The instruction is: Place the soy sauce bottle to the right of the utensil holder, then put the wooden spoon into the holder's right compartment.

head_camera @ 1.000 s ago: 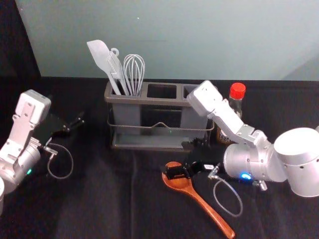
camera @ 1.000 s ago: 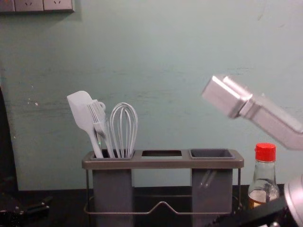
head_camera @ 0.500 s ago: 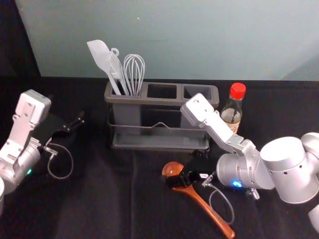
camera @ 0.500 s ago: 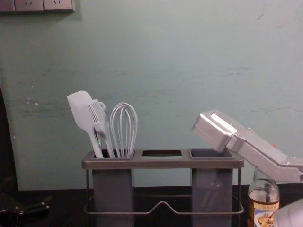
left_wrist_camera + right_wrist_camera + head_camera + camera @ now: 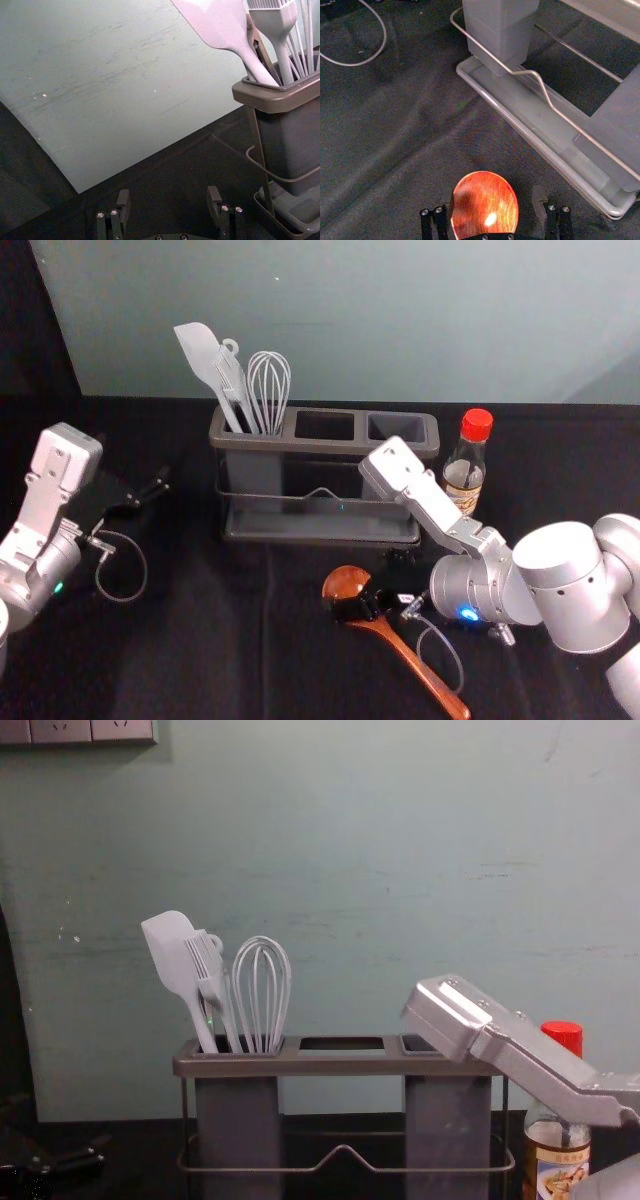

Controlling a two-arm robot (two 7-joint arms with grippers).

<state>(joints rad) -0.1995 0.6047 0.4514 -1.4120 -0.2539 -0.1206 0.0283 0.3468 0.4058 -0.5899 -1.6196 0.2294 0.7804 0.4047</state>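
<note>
Change since earlier frames: lowered and drawn slightly nearer and left, at the right arm (image 5: 470, 585); bottle cap back in sight beyond it in the chest view.
Right gripper (image 5: 355, 606): reaching left, low over the spoon's bowl, near side of the holder; open, with the bowl between the fingers.
Wooden spoon (image 5: 400, 645): lying on the dark cloth (image 5: 200, 660), bowl far left, handle towards near right.
Soy sauce bottle (image 5: 465, 472): upright, just right of the utensil holder (image 5: 330, 445).
Left gripper (image 5: 150, 490): parked left of the holder, open.
</note>
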